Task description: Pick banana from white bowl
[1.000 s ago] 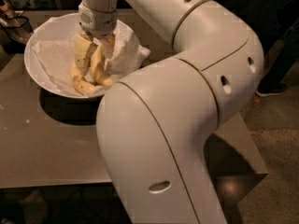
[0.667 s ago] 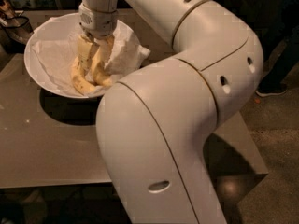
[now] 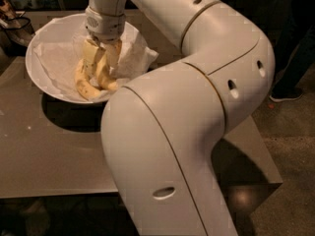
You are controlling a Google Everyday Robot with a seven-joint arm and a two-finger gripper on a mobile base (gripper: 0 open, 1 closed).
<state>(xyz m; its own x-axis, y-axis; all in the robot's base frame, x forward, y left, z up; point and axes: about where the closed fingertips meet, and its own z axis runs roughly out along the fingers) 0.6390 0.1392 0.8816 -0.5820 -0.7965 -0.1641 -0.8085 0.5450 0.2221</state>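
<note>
The big white arm (image 3: 167, 146) filled the near part of the view; its fat lower part rose from the bottom edge, with a small oval hole in its side; it stood in front of the grey tabletop (image 3: 44, 151) and hid a lot of it. Higher up, the arm bent at a round elbow on the right; from there the next part ran back to the left, over the tabletop, up to the top edge; then the wrist turned and pointed straight down.

The tool (image 3: 101, 70) hung at the end of the wrist, low inside the white bowl (image 3: 54, 28); its lower end was right at the banana (image 3: 84, 86); the tool was partly open; I could not tell if it was clamped on the banana.

The banana was yellow with small brown spots; it lay in the bowl on crumpled white paper (image 3: 135, 58), toward the near side of the bowl. The bowl was wide and round; it sat on the far left part of the tabletop, with a dark shadow under its near edge.

Farther off, on the right, was the floor (image 3: 290, 146); a dark shoe (image 3: 285, 95) stood on it, well apart from the tabletop.
</note>
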